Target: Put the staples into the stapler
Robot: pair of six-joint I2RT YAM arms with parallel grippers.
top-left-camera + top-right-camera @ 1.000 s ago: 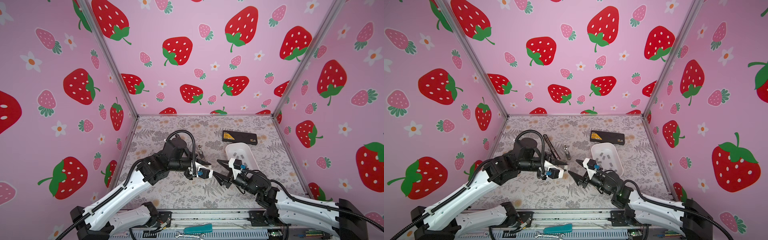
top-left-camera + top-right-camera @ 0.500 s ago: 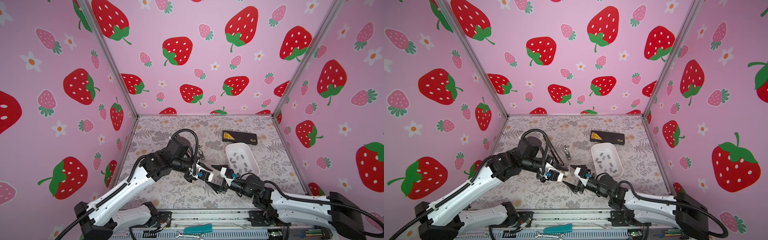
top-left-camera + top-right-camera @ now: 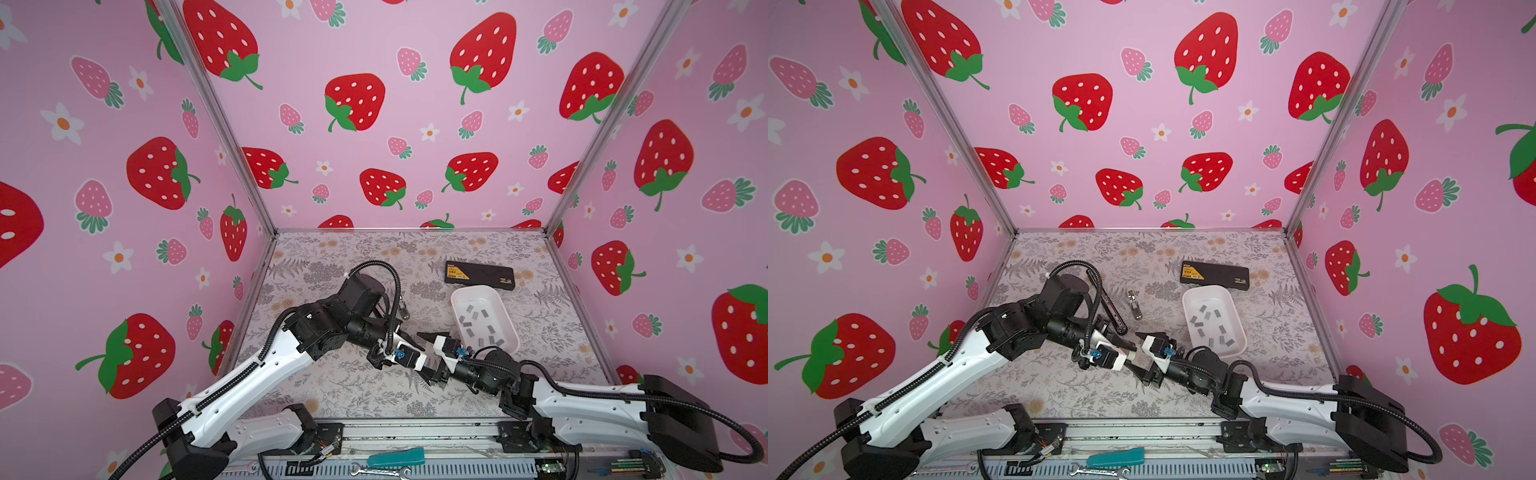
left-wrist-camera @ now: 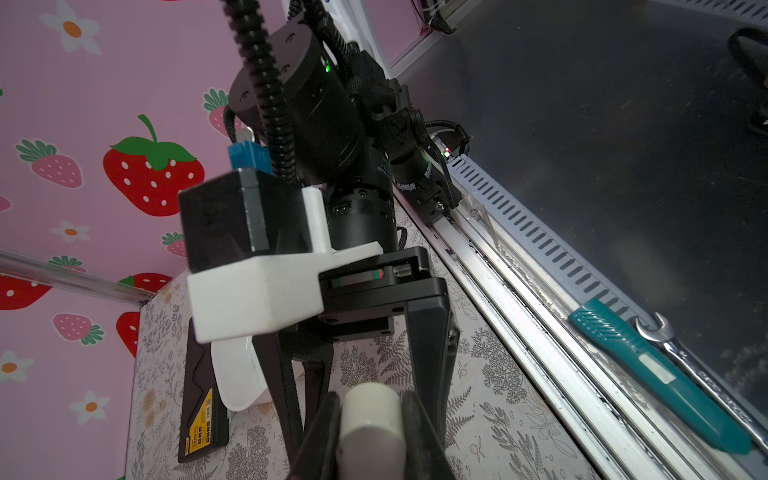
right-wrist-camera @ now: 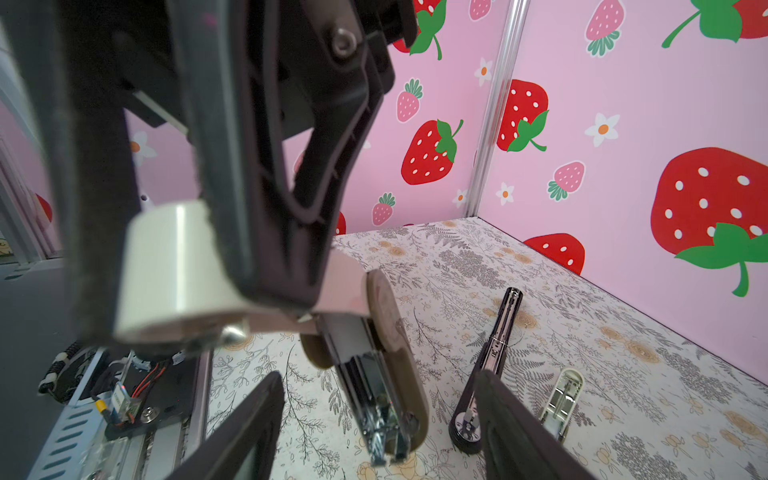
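Observation:
My left gripper (image 3: 419, 360) is shut on the cream round end (image 4: 371, 419) of a stapler (image 5: 174, 266), held above the table's front middle. The stapler hangs open, and its metal magazine (image 5: 370, 395) points down toward the table. My right gripper (image 3: 430, 357) faces the left one with its fingers (image 5: 249, 428) spread on either side of that magazine, not touching it. The staples (image 3: 482, 322) lie as several small grey strips in the white tray (image 3: 455, 299) at the right; both top views show them (image 3: 1214, 328).
A black box with a yellow label (image 3: 480, 274) lies behind the tray. A black stapler (image 3: 1111, 309) and a small pale one (image 3: 1133, 304) lie on the floral table left of the tray. A teal-handled tool (image 3: 395, 457) and a wrench sit on the front rail.
The two grippers have closed in on each other. The right one moved left and lower until its fingers flank the stapler that the left one holds.

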